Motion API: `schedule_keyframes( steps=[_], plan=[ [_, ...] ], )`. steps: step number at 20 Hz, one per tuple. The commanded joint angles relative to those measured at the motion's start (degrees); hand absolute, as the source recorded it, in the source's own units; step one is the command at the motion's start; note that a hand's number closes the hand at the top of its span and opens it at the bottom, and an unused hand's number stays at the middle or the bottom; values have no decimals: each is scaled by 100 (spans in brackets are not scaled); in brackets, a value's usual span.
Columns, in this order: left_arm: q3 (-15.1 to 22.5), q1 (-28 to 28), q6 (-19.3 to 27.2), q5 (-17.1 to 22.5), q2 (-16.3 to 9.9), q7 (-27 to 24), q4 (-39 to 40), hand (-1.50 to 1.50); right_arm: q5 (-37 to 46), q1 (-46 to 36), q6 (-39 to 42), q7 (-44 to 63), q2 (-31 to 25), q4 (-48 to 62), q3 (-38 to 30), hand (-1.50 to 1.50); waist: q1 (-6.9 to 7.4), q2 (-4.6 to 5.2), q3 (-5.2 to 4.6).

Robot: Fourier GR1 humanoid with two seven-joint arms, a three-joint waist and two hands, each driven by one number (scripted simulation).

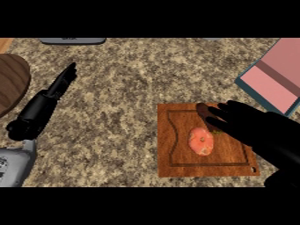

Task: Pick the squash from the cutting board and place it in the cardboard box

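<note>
We find the squash (202, 141), a small pinkish-orange piece, lying flat near the middle of the cutting board (178, 165), not yet lifted. The board sits on the granite counter (119, 101) at roughly four o'clock from the counter's centre.

The right hand (256, 127) reaches in from five o'clock and hangs over the board's right half, its fingers (218, 115) extended and relaxed, their tips just beside the squash at its one o'clock. We see nothing enclosed by them; the hand is unclenched and holds nothing. We judge this posture to be an approach before a grasp, fingers spread to admit the squash.

The cardboard box (279, 77), with pink lining and flaps laid back, lies at two o'clock from the board, apart from it. We judge its opening to be ready to receive the squash.

The left hand (61, 81) rests at nine o'clock, fingers straight and pointing away, well apart from the board. A dark wooden plate (3, 85) lies at the counter's left edge.
</note>
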State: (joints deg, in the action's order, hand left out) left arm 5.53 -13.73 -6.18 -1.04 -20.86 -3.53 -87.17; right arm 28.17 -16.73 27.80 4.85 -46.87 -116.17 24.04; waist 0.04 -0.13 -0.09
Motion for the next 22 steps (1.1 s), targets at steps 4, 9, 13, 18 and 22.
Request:
schedule_keyframes(
  steps=[4,9,13,18,22],
  plan=[
    [-18,214,-126,-73,127,-70,-173,0,307,-437,1013,1863,1215,-279,625,-150,43,7,2],
    [-155,252,-78,-358,261,-389,181,0,824,136,1244,1815,1403,-434,742,-150,-10,9,7],
    [-254,162,-269,-178,286,190,-310,0,1930,450,593,1483,1612,-14,1197,-150,2,8,10],
    [-258,277,-306,-366,435,81,-412,0,2168,117,586,1131,2021,606,828,-150,20,12,10],
    [-436,150,-367,-569,487,-449,305,0,2622,404,736,1173,2179,502,1045,-150,-11,14,9]
  ],
)
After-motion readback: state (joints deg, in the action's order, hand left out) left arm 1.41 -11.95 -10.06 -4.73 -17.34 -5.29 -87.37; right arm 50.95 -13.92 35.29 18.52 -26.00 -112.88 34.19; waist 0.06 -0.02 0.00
